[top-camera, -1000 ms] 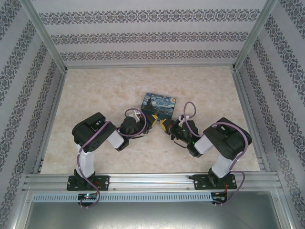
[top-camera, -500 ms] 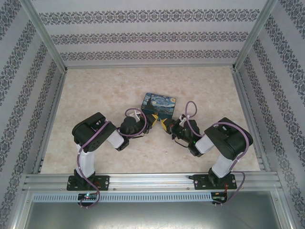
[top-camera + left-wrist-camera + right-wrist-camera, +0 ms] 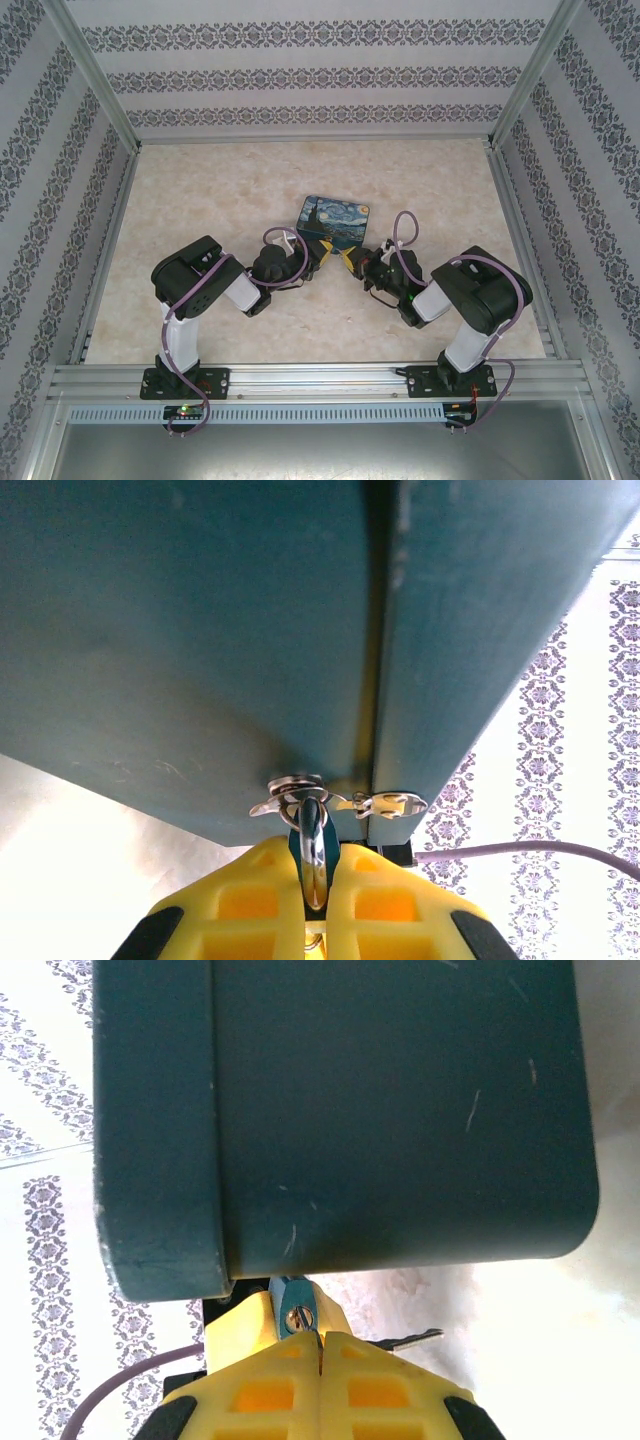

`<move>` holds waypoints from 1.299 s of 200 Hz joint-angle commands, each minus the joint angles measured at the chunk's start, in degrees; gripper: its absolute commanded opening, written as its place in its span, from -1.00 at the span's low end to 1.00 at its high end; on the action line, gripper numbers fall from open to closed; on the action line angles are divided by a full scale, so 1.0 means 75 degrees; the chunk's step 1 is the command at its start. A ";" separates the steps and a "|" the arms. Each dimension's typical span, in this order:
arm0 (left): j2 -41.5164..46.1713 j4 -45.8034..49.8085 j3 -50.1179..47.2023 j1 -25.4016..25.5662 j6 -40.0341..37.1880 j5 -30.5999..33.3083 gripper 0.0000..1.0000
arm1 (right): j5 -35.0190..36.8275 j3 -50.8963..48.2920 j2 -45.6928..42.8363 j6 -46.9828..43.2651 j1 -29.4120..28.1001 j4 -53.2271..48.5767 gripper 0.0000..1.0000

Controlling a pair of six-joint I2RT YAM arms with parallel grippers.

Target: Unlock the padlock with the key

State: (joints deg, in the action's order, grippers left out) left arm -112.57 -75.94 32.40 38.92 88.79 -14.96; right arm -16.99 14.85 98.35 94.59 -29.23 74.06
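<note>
Slightly away from the left gripper the right gripper [image 3: 347,257] has been shifted, its fingers pressed together. The padlock [image 3: 312,828] is clamped in the left gripper [image 3: 316,858].

High rear overview, both wrist views close on tin [image 3: 335,222]

The tin [image 3: 335,220] is set on the table [image 3: 220,200], with the left gripper [image 3: 323,249] and the right gripper [image 3: 346,258] placed side by side at its near wall. The padlock [image 3: 312,850] is lodged at that wall, between the left gripper's fingertips.
</note>
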 commanded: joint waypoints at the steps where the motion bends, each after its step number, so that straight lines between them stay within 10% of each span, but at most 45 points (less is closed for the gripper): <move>1: 0.0163 -0.0653 -0.0024 0.0249 -0.0024 -0.0707 -1.00 | 0.0250 0.0059 -0.0117 -0.0084 0.0095 0.0680 -1.00; 260: 0.0542 -0.0665 0.0224 0.0345 0.0436 -0.0598 -1.00 | 0.0156 0.0299 0.0071 0.0610 0.0042 0.0697 -1.00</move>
State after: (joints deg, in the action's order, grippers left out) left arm -111.94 -76.18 32.40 39.05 91.00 -16.01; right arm -16.82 15.27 98.41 98.70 -28.64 74.28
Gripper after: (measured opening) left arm 0.083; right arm 0.065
